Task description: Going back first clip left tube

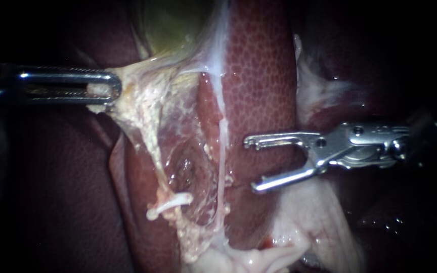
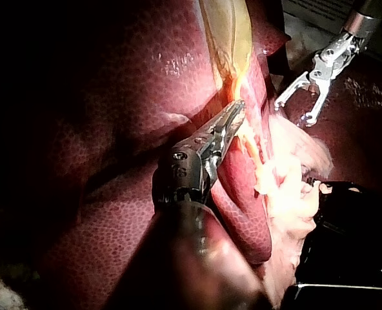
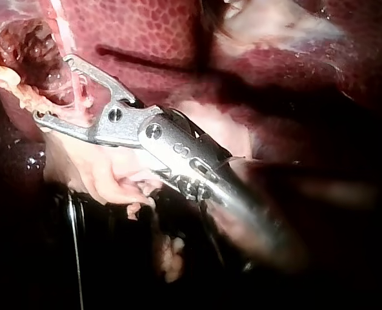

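My left instrument (image 1: 103, 91) comes in from the left, its jaws shut on pale tissue at the gallbladder's (image 1: 173, 25) lower end and holding it stretched to the left. From that tissue the left tube (image 1: 150, 146) runs down, with a white clip (image 1: 170, 202) across its lower part. A thin pale right tube (image 1: 222, 151) hangs beside it. My right instrument (image 1: 253, 164) stands to the right of that thin tube, its jaws open and empty over the liver (image 1: 264, 76). In the left wrist view my left instrument (image 2: 235, 116) grips the tissue, and my right instrument (image 2: 297, 106) is open beyond it.
Dark red liver (image 2: 113, 97) surrounds the field on both sides. Pale fatty tissue (image 1: 299, 222) lies under and below my right instrument. A dissected hollow (image 1: 185, 164) shows between the two tubes. In the right wrist view my right instrument (image 3: 52, 89) gapes beside a pale strand (image 3: 81, 97).
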